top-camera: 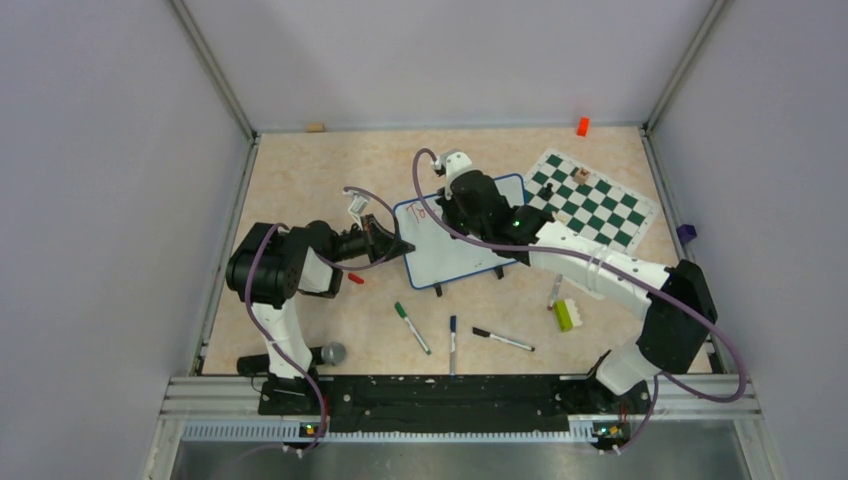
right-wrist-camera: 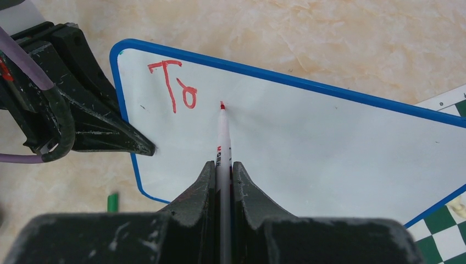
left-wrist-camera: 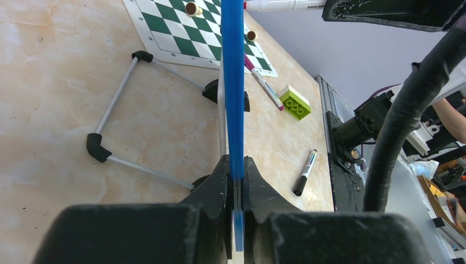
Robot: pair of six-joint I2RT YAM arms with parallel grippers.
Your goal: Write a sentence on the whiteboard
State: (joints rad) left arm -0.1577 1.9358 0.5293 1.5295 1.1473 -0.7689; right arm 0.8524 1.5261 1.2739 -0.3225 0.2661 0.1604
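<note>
From above, my right gripper (top-camera: 448,208) covers part of the whiteboard (top-camera: 455,258); red writing (top-camera: 420,212) too small to read. Left wrist sees it edge-on, face hidden.

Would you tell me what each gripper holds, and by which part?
The left gripper pinches the whiteboard by its blue edge; the right gripper clamps the red marker by its barrel.

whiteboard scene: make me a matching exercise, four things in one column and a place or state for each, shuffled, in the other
Things:
1. whiteboard
2. red marker
3. lime brick
4. left gripper

States:
a. lying loose on the table
b. shut on the whiteboard's edge
c. bears a red "To" near one corner
d. clamped in the right gripper, tip at the board

Pairs: 1-c, 2-d, 3-a, 4-b
</note>
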